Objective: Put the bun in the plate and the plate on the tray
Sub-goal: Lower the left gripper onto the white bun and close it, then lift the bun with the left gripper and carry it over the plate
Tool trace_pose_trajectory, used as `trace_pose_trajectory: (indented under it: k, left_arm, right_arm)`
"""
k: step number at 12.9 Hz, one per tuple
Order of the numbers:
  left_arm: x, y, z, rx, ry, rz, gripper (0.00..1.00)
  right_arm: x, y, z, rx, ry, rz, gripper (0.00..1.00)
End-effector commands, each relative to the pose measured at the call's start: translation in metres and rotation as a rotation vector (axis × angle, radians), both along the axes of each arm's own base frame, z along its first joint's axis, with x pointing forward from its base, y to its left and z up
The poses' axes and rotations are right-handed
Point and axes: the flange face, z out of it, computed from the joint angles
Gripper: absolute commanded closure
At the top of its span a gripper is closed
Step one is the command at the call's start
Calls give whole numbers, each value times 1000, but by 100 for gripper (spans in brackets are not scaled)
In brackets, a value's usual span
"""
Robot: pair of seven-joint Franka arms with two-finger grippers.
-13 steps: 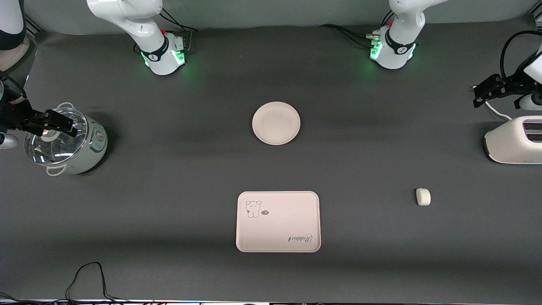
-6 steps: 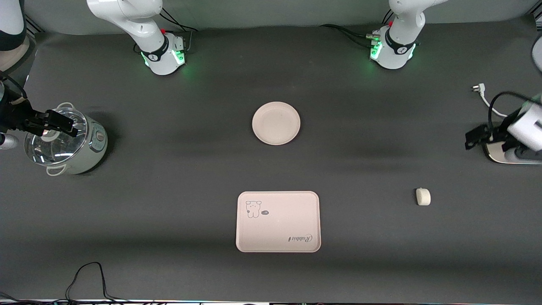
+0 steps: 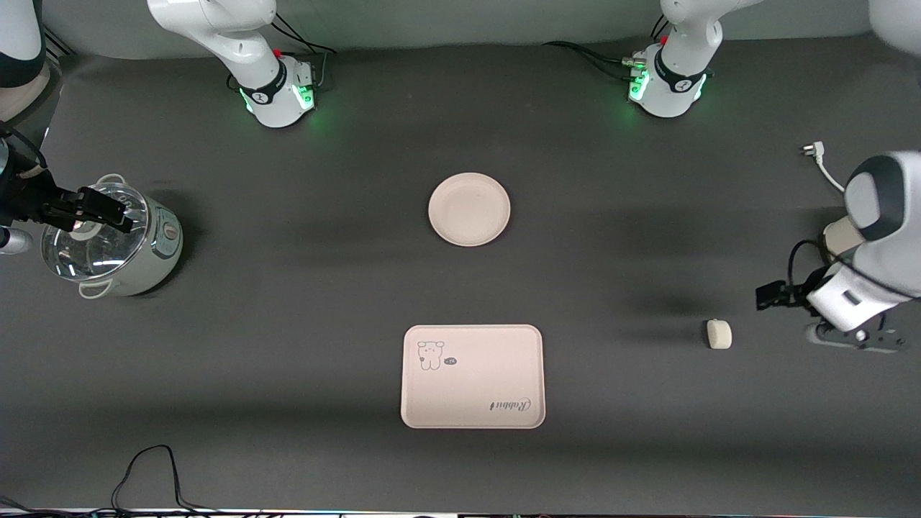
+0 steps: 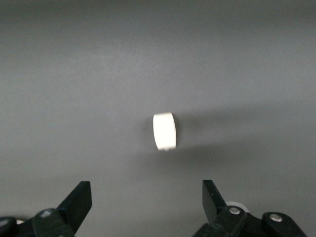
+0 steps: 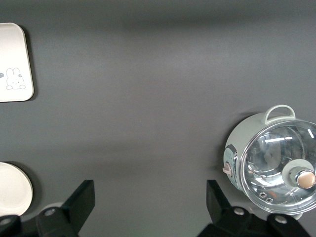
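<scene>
While both arms hang over the ends of the dark tabletop (image 3: 288, 302), nothing on it is held. Largest of the loose things is the tray (image 3: 473, 376), lying nearest the front camera at the middle, its cartoon animal and "Rabbit" script plain to read; in the right wrist view only one end of it shows, the rest cut off by the frame. At the right arm's end stands a pale green cooking pot (image 3: 115, 244) with a glass lid, part of that lid covered from the front camera by the right gripper (image 3: 108, 208), which hangs over it with jaws spread wide and empty. The plate (image 3: 469, 209) sits bare at the middle of the tabletop, farther from the front camera than the tray and well apart from it; the right wrist view catches more than half of the plate. At the left arm's end, the left gripper (image 3: 768, 296) hovers just beside the bun, its body partly cut off at the frame edge, its jaws open wide with nothing between them. The bun (image 3: 719, 334) lies alone on the tabletop, well apart from tray and plate. A white plug and cord (image 3: 817, 157) trail near that edge.
</scene>
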Motion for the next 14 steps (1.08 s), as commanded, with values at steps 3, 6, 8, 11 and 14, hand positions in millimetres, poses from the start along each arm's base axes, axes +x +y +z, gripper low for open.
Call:
trace_pose_trajectory:
  k: [3, 6, 8, 11, 14]
  left_arm:
    - [8, -13, -91, -28, -86, -24, 0]
    - [3, -17, -138, -34, -104, -45, 0]
    - [-1, -21, -154, -36, -121, -49, 1]
    - [-7, -23, -168, -13, -98, -61, 22]
    - [-9, -25, -174, 5, -87, -67, 47]
  right_arm:
    - [-1, -2, 0, -17, -4, 15, 0]
    - [-1, -2, -1, -16, -3, 15, 0]
    - [-1, -2, -2, -16, -1, 15, 0]
    - [-2, -2, -2, -16, 0, 15, 0]
    - [-2, -2, -2, -18, 0, 15, 0]
